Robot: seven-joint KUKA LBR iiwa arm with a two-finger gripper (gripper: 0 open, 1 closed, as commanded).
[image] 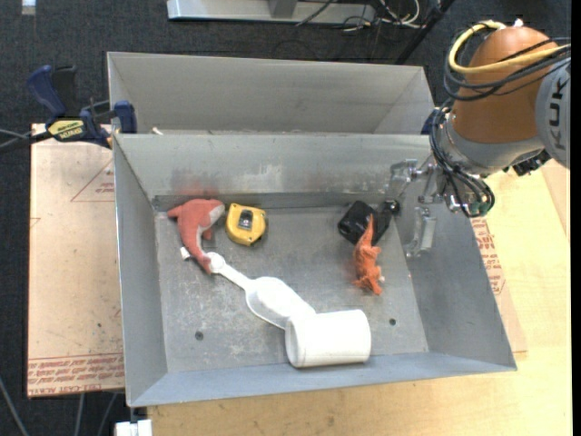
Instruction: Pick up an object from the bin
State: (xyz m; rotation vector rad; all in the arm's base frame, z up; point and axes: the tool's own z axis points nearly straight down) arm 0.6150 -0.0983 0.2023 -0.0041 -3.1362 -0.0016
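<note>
My gripper (409, 218) hangs over the right side of the bin floor, close to the right wall, open with nothing between its fingers. Just left of it lies a black blocky object (356, 221) against the back wall. An orange toy figure (368, 263) lies below the black object, stretched toward the front. Both are apart from the gripper's tips, as far as the view shows.
A pink-red dolphin toy (194, 222) and a yellow tape measure (244, 223) lie at the back left. A white scoop (263, 294) runs diagonally across the middle to a white roll (329, 338) at the front. The arm with its orange cover reaches in from the right.
</note>
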